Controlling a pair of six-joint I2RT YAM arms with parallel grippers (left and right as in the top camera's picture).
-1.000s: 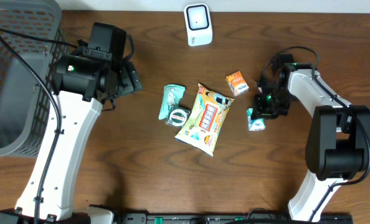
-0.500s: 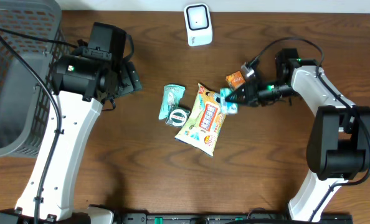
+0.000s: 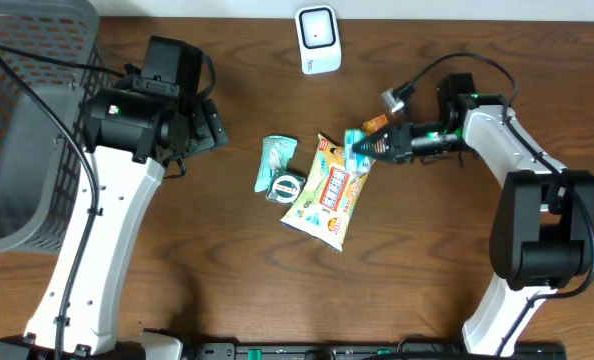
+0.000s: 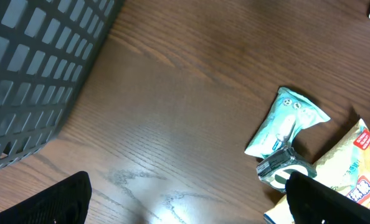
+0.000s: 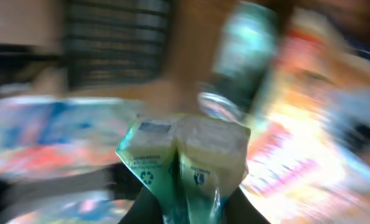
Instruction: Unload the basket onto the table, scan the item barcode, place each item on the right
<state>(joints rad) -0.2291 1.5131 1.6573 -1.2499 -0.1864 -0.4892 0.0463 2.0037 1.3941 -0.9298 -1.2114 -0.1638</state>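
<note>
A: Start wide. What takes up the table?

B: The grey basket (image 3: 22, 120) at the far left, then the two arms. The left gripper (image 4: 185, 186) hangs just beside the basket, fingers spread wide with nothing between them.

A: And the middle?

B: A large snack bag (image 3: 327, 195) lies flat there on a diagonal. The white scanner (image 3: 317, 39) stands at the far edge, beyond the bag.

A: Where is the item?

B: The small green packet (image 3: 358, 146) sits over the bag's upper corner. It is pinched by its lower end in the right gripper (image 3: 374, 147), whose fingers are drawn in close on it.

A: Which way to the scanner from there?

B: Farther from the robot and a little to its left. The packet's long axis runs across the fingers, which point left across the table and not at the scanner. I judge the right arm must carry it out and turn it, since that arm has the packet.

A: Which face holds the barcode?

B: The right wrist view is too blurred; I see print, but cannot tell a barcode.
</note>
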